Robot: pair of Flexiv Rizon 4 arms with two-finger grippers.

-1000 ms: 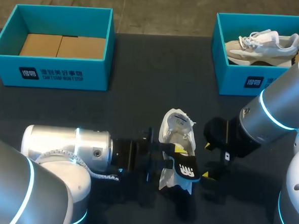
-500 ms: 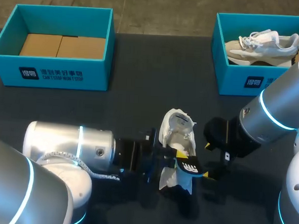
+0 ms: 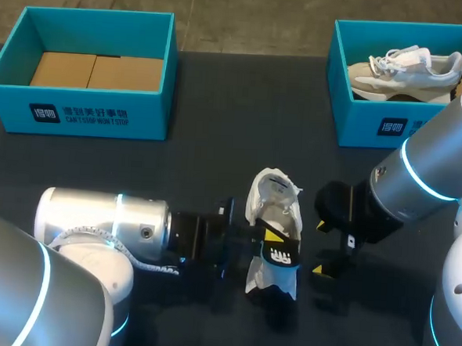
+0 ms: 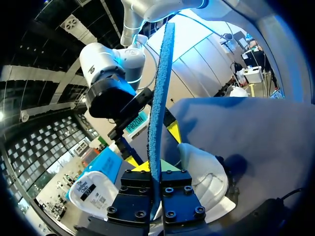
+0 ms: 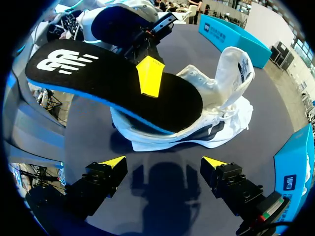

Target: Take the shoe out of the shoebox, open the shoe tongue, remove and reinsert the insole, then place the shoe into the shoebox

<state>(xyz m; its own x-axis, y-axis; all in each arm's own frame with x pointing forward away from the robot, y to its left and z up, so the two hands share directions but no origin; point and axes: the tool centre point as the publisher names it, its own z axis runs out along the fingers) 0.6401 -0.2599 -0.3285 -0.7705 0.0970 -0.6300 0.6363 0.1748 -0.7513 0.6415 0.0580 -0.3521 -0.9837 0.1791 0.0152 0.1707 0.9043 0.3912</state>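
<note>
Over the table (image 3: pixel 217 141), our left claw's (image 3: pixel 270 236) pinched insole (image 3: pixel 281 256) has swung above the shoe (image 3: pixel 273 193). Reinsertion nears; our right claw (image 5: pixel 164 162) gapes empty.

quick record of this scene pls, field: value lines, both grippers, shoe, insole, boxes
left gripper: shut on the insole, pinching its edge from two sides
insole: black top, blue underside, held over the shoe's opening
shoe: white, on the table between the two grippers, tongue raised
right gripper: open, beside the shoe, touching nothing
left shoebox: teal, no shoe inside, brown bottom showing
right shoebox: teal, holds a second shoe
</note>
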